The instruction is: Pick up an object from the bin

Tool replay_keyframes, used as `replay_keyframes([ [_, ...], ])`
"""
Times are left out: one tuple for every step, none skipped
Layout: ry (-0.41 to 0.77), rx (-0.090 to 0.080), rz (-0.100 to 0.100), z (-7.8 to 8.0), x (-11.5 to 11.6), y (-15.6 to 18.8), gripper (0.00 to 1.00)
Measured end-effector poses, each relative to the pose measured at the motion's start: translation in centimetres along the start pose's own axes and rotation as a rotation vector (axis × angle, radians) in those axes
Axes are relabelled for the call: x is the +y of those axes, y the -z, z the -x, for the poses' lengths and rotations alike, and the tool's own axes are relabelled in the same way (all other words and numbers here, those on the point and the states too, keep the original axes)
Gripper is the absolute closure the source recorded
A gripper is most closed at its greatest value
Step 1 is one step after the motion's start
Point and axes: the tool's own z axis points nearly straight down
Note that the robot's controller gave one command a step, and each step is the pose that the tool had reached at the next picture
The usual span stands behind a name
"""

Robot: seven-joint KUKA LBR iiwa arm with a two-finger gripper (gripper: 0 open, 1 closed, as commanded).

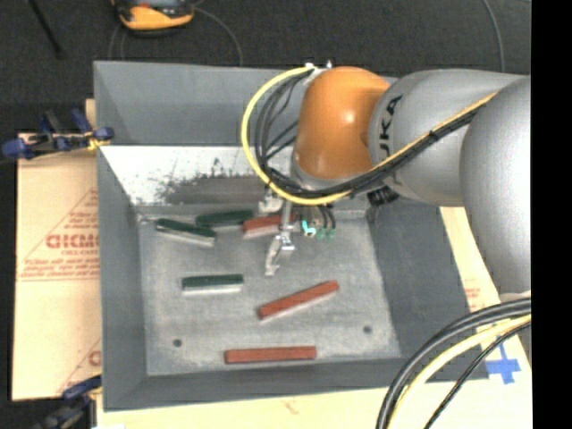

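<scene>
Gripper [281, 256]: over mid-floor of the grey metal bin [121, 311]; we could not tell its opening.
Short red-brown flat bar [260, 226]: just far-left of it, long axis left-right, touching a dark green bar [223, 217].
Slanted red-brown bar [298, 300]: nearer; we noted open floor around it.

The gripper [277, 259] hides the right end of the rearmost red bar [257, 226]; the arm [465, 150] covers the bin's [118, 266] right rear corner
</scene>
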Motion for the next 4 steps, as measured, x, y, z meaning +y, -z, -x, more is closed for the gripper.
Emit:
replay_keyframes([
  [-0.001,-0.008,0.000,0.2,0.0,0.5,0.00],
  [0.134,0.003,-0.003,-2.2,4.2,-6.1,1.00],
  [0.134,0.002,-0.002,-2.1,4.2,-6.1,1.00],
  [0.096,-0.008,0.000,-1.9,4.4,13.9,1.00],
])
